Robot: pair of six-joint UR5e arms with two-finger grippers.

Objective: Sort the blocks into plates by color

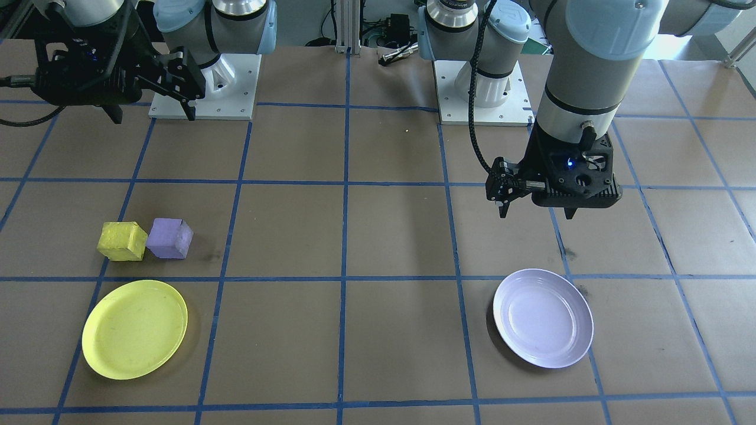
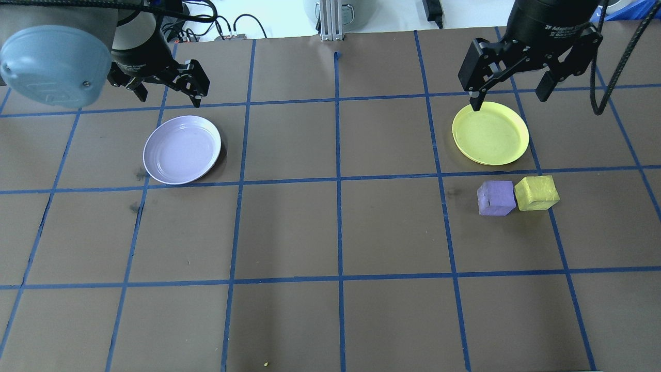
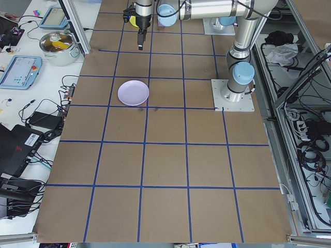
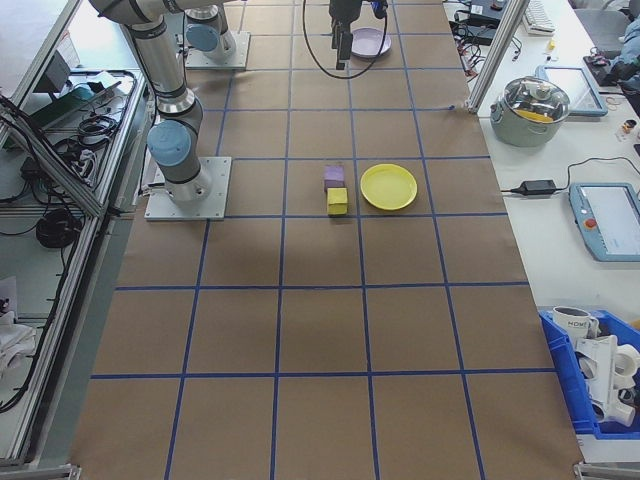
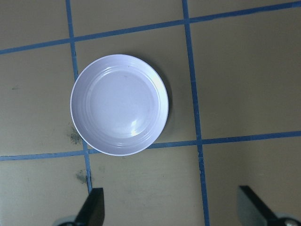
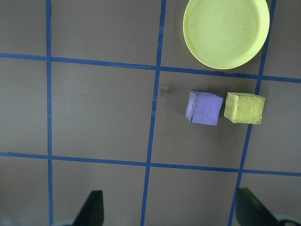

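Yellow and purple sit side by side on your table: the yellow block [image 2: 537, 192] and the purple block [image 2: 496, 197] rest on the brown paper, so close that they look to be touching, on the robot's right half of the table. Neither is in a plate. You will see the yellow plate [image 2: 490, 133] just beyond them in the overhead view, apart from both blocks and holding nothing. The lavender plate [image 2: 182, 150] lies well apart on the robot's left half, across the blue tape grid [image 2: 338, 179], and it too holds nothing.

Look at the right gripper [image 2: 513, 89] — it hangs above the far rim of the yellow plate, its fingers spread wide and gripping nothing; its wrist camera looks straight down on both blocks and the yellow plate. The left gripper [image 2: 168, 94] hangs just beyond the lavender plate, likewise released, with the plate above its left fingertip in its own wrist view.

Off the table, on the operators' side, you have a lidded steel pot [image 4: 532, 106] and a tablet [image 4: 610, 220] — both on a white bench.
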